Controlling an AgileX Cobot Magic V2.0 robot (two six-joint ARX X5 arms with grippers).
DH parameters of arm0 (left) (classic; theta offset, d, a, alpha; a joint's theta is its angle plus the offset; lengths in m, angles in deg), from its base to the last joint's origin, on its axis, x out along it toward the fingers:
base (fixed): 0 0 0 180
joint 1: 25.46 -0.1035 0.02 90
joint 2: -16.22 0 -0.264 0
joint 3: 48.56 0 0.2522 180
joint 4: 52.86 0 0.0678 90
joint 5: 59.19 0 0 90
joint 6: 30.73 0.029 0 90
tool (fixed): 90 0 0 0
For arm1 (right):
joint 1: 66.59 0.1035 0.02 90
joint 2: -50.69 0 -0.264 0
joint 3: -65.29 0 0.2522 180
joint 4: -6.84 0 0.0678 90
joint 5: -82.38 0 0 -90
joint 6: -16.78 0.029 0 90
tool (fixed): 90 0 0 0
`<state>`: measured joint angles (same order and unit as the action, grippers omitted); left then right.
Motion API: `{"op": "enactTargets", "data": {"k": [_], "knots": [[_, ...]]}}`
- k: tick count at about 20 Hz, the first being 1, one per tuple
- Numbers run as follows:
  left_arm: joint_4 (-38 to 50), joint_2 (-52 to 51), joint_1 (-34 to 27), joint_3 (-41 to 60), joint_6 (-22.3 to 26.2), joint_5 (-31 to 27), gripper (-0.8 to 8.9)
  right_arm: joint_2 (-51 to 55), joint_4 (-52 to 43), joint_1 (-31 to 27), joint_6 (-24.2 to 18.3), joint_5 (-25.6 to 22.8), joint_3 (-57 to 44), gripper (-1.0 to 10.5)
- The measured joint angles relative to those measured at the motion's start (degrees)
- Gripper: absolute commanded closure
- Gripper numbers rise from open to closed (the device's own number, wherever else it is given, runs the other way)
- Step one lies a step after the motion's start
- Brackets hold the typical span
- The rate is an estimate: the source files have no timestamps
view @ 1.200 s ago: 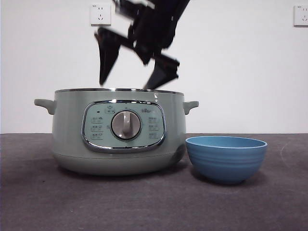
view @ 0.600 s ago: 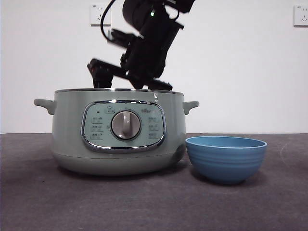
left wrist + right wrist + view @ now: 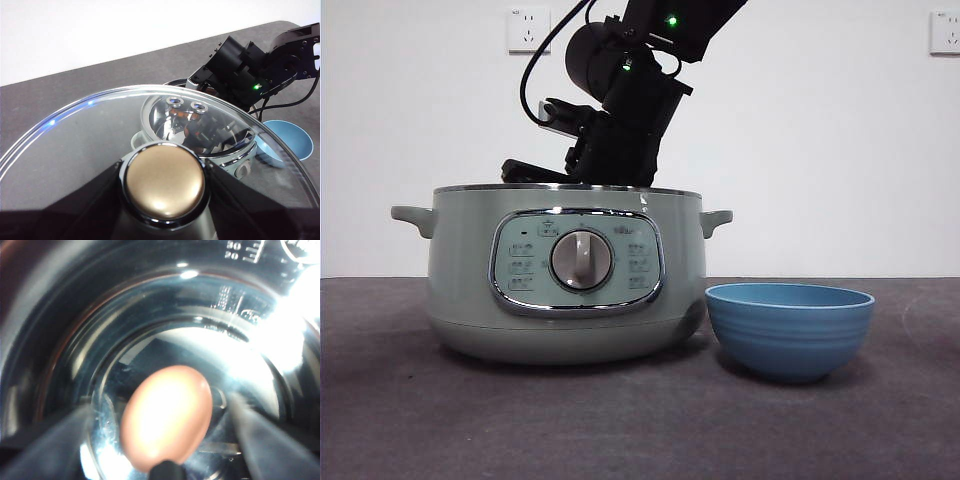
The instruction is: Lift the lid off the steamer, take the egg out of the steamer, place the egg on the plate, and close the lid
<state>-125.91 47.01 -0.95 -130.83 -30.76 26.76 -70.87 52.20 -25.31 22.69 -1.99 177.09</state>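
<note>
— Where does the job stand?

— The first step looks done. The lid (image 3: 150, 150) is off the steamer (image 3: 565, 285): in the left wrist view the left gripper (image 3: 162, 192) is clamped on the lid's knob (image 3: 164, 186), holding the glass dome apart from the open pot, which shows through it toward the middle right of the frame.

— And the egg?

— Not out yet. In the right wrist view the egg (image 3: 167, 417) lies on the shiny floor of the pot, lower centre of the frame, between the spread jaws of the right gripper (image 3: 162, 412), which stand on either side of it and do not seem to touch it. In the front view that arm plunges from the top centre down behind the steamer's rim.

— The plate?

— The plate (image 3: 790, 328) sits at lower right in the front view, just beside the steamer, and nothing shows above its rim.

— So what's left?

— I judge most of it: grasp the egg, carry it to the plate, then put the lid back on.
</note>
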Motion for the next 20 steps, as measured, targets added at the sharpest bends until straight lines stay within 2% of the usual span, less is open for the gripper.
{"op": "enactTargets", "data": {"k": [1,3,7,12,16,20], "knots": [[-0.02,0.0,0.0,0.0,0.02,0.0,8.22,0.0,0.02,0.0,0.15,-0.02,-0.02,5.8],[0.0,0.0,0.0,0.0,0.02,0.0,8.22,0.0,0.04,0.0,0.37,0.0,0.0,7.4],[-0.5,0.0,0.0,0.0,0.0,0.0,8.22,0.0,0.0,0.0,0.59,0.2,0.0,9.6],[-0.59,0.0,0.0,0.0,0.0,0.02,8.22,1.11,-0.28,0.02,0.52,0.24,0.0,9.6],[-0.57,0.0,0.0,0.0,0.02,0.02,8.22,14.12,4.0,0.0,-1.53,-0.11,0.04,9.6],[-0.57,0.0,0.0,0.0,0.02,0.59,8.22,27.26,18.47,-0.17,-6.05,-7.93,0.09,9.6]]}}
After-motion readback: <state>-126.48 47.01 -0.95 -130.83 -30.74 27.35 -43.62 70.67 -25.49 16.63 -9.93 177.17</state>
